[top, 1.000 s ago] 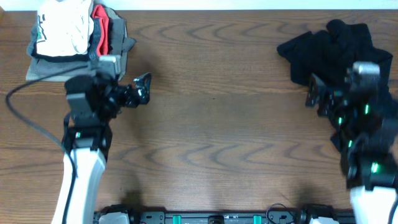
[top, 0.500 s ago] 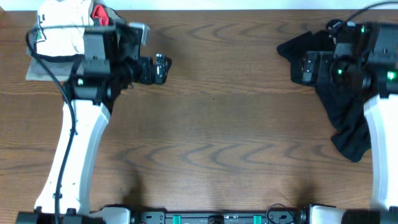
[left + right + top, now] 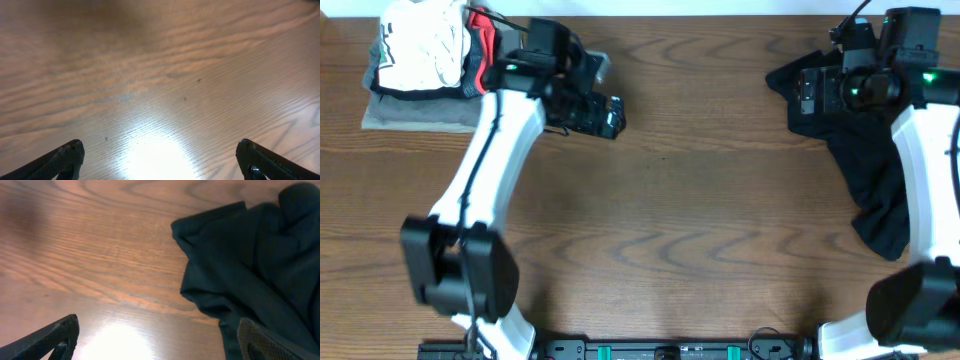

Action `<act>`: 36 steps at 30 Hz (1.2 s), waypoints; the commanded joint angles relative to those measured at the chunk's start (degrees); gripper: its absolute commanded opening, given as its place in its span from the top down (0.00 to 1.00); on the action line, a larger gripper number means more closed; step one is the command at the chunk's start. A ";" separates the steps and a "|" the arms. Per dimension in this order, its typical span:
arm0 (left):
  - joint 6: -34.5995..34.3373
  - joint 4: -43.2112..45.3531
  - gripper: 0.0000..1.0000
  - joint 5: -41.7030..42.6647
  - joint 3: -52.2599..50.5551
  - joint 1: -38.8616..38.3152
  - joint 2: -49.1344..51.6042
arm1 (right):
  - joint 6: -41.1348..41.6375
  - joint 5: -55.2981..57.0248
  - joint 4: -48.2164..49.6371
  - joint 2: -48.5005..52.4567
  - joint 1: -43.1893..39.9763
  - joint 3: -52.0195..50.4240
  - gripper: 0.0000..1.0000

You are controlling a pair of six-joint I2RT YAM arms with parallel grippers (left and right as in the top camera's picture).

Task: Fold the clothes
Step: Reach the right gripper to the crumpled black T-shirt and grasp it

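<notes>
The clothes, a black T-shirt (image 3: 876, 190), lie crumpled at the back right of the table. In the right wrist view the T-shirt (image 3: 250, 245) fills the upper right, its bunched edge resting on the wood. My right gripper (image 3: 800, 95) hovers over the shirt's left edge, open, with nothing between its fingers; in its own view the right gripper (image 3: 159, 321) has one finger above bare wood and the other above black fabric. My left gripper (image 3: 612, 115) is open above bare table, left of centre at the back, and the left gripper (image 3: 159, 146) sees only wood grain.
A pile of other garments sits at the back left corner: a white one with dark print (image 3: 420, 45) and something red (image 3: 480, 30) on a folded grey-olive piece (image 3: 410, 112). The wooden table (image 3: 700, 220) lies between both arms.
My left arm swung down and to the right, away from the pile's front toward the back middle. My right arm moved toward the back, over the shirt's left edge. Both grippers stayed open.
</notes>
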 commanded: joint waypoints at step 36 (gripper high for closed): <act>1.11 4.55 0.02 -0.09 0.46 0.52 6.93 | 2.78 12.52 8.83 31.21 1.75 0.72 0.99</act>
